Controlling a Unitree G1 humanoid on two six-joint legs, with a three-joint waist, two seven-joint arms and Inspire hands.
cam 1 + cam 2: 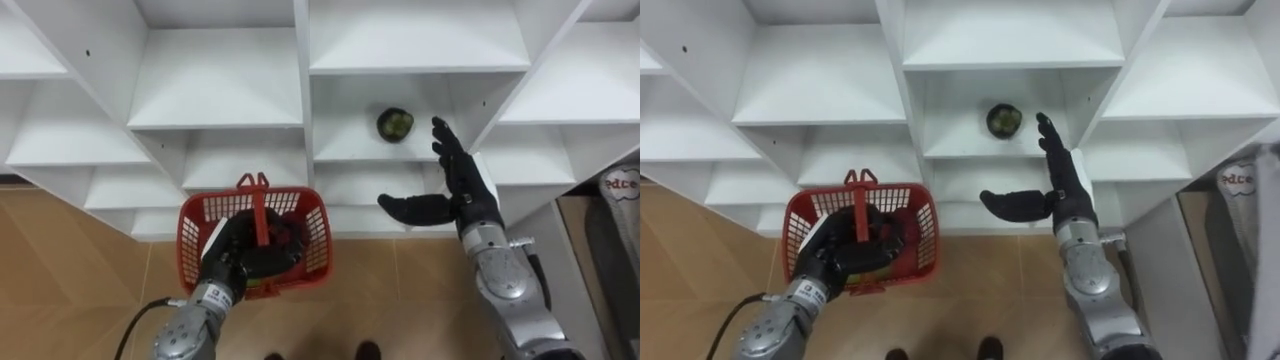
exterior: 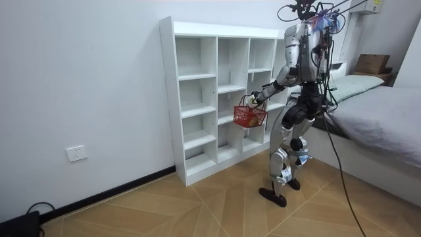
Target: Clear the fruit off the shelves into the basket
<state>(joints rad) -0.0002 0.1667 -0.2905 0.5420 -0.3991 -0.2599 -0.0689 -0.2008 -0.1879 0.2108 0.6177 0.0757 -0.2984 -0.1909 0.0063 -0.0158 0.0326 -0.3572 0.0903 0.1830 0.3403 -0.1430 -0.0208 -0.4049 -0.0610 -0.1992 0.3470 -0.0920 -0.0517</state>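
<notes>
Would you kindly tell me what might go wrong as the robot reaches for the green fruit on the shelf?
First, the right hand is open near the green fruit, not yet around it; a nudge might roll it out of reach. Second, the red basket held by the left hand hangs close to the white shelf unit and might bump it.

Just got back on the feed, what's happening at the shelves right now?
The robot stands facing the white shelf unit. Its left hand grips the red basket by the handle, held low in front of the shelves. Its right hand is open, fingers straight, raised close to the compartment where a green fruit sits. It is not touching the fruit yet.
</notes>
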